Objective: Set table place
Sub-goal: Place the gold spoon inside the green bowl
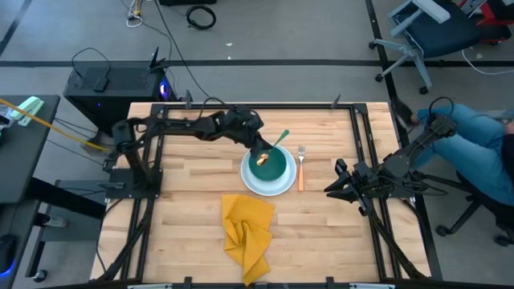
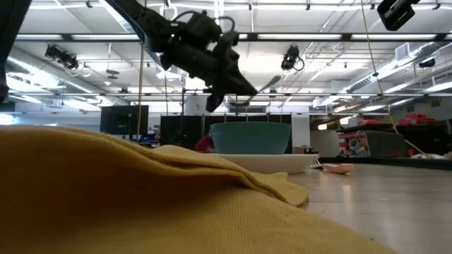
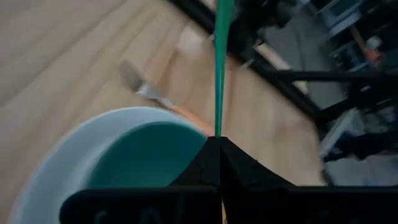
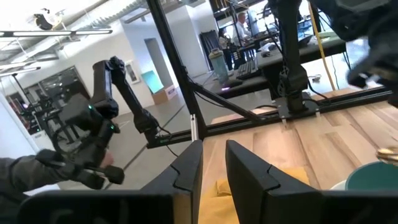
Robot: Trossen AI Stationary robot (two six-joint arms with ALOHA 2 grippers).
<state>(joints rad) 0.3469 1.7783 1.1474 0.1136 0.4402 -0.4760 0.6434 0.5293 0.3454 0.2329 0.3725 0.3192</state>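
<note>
The table (image 1: 193,233) is a big light-wood top with black rails, and it fills the middle of the high view. On it, near the middle, sits a white plate (image 1: 277,188) with a teal bowl (image 1: 269,166) on top. An orange-handled fork (image 1: 300,168) lies just beside the plate, on the side toward the right arm. A crumpled yellow napkin (image 1: 247,229) lies near the plate, closer to the front edge. The left gripper (image 1: 259,149) is over the bowl and pinches a green spoon (image 1: 279,142) that sticks out past the bowl's rim. The right gripper (image 1: 333,186) waits raised by the right side of the table, apart from the fork. In the low view, the yellow napkin (image 2: 127,197) fills the front, the bowl (image 2: 251,138) stands on the plate (image 2: 272,164) behind it, and the left gripper (image 2: 233,85) hangs above the bowl. In the left wrist view, the fingers (image 3: 199,171) are squeezed tight on the green spoon (image 3: 221,56), with the bowl (image 3: 146,155) and fork (image 3: 155,93) below. In the right wrist view, the right fingers (image 4: 186,171) stand a little apart and hold nothing.
</note>
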